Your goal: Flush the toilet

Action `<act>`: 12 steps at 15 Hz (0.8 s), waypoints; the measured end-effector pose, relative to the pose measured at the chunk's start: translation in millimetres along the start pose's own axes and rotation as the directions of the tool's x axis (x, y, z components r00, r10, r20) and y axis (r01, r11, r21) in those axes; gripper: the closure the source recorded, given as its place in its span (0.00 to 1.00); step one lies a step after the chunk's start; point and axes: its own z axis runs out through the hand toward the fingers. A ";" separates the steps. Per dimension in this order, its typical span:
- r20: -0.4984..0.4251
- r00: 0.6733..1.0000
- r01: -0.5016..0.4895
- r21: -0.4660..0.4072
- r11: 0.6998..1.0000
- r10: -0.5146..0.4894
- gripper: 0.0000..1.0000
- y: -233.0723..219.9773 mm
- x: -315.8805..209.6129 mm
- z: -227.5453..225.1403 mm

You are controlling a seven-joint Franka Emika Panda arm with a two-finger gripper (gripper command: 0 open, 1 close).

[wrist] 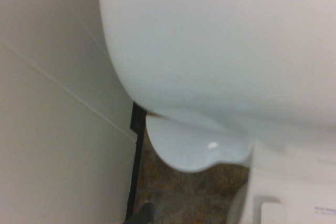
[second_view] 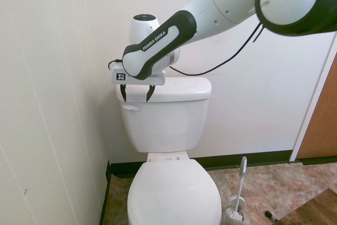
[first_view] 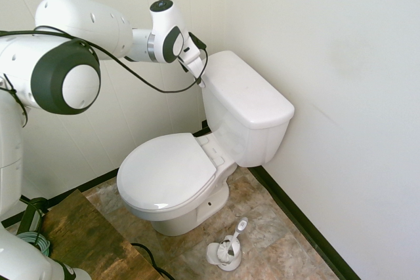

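The toilet point(second_view: 168, 130) sits in the corner, lid down. The tool point(second_view: 136, 94) hangs with its fingers wide apart at the tank's top corner, just above the lever point(second_view: 130, 107). A brush point(second_view: 238, 196) stands at 4 o'clock of the bowl.

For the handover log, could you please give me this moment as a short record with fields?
toilet: white, two-piece, seat lid closed
flush lever: front of the tank, upper corner nearest the side wall
gripper: open, fingers pointing down at the tank's front corner, just above the lever
contact with lever: cannot tell
toilet brush: in its holder on the floor beside the bowl
wrist view: blurred tank lid from above, floor below
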 end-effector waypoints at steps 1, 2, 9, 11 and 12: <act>0.000 1.000 -0.009 -0.003 1.000 0.009 1.00 -5.9 2.9 5.2; 0.001 1.000 -0.018 -0.005 1.000 0.018 1.00 -10.6 6.1 10.3; 0.014 0.999 -0.034 0.005 0.999 0.034 1.00 -28.3 3.2 18.3; 0.012 0.999 -0.034 0.008 0.999 0.034 1.00 -30.8 2.9 17.8; 0.012 0.999 -0.034 0.008 0.999 0.034 1.00 -30.7 2.8 18.6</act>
